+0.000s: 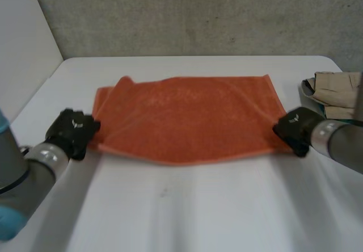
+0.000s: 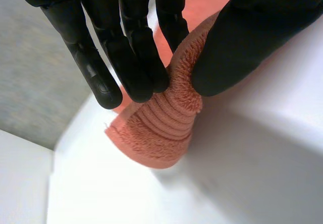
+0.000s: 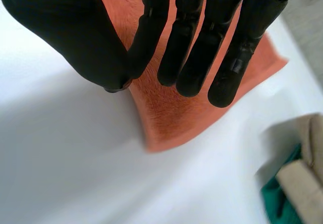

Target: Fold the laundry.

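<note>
You have the orange towel spread out in the middle of the table, its near edge held up off the surface. Your left hand is at the towel's near left corner, pinching a bunched fold between thumb and fingers. Your right hand is at the towel's near right corner, thumb and fingers nipping its edge. Folded beige clothes lie just beyond the towel's right side.

No readable text, labels, numbers or signs anywhere

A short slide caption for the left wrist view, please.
Left hand pinches a bunched corner of the orange towel.
</note>
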